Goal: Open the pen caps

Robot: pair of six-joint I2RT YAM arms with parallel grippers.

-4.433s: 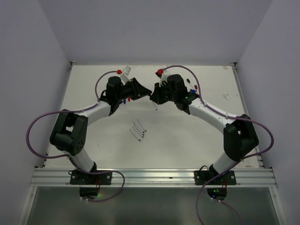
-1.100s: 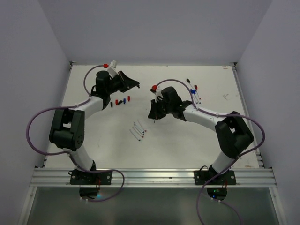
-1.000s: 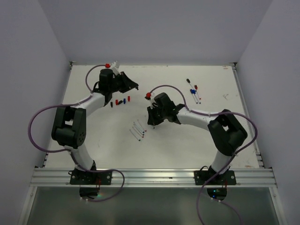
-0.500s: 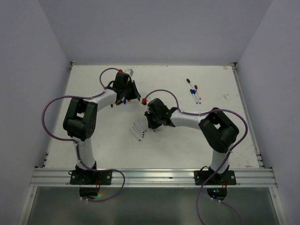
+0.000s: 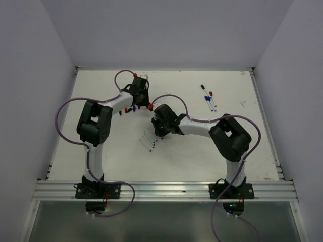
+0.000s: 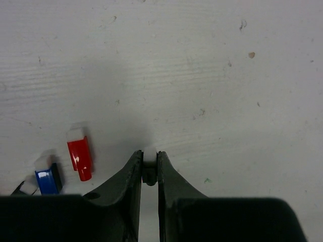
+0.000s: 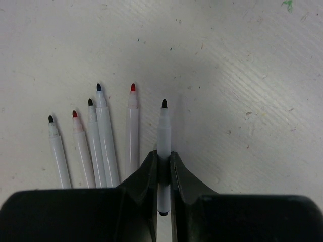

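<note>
- Mid-bench [image 5: 242, 146], nearer the near edge, five loose pens [image 7: 107, 146] lie side by side in a slight fan. Their barrels are thin, pale and matte, and their bare tips are black or red.
- Just beside that row, the black wedge-shaped right fingers [image 7: 151, 164] are clenched on a sixth pen [image 7: 163, 126]. Its black tip juts out past them.
- Farther, toward the far left corner, a glossy red cap [image 6: 79, 160] and a blue cap [image 6: 48, 181] lie on the scuffed, streaked white surface. Both are short stubby cylinders.
- Near these, the left fingers [image 6: 137, 164] pinch another stubby cap [image 6: 149, 172]. It is pale at its end and dark below.
- Toward the far right corner, three capped pens [image 5: 208, 100] lie close together, well apart from the rest.
</note>
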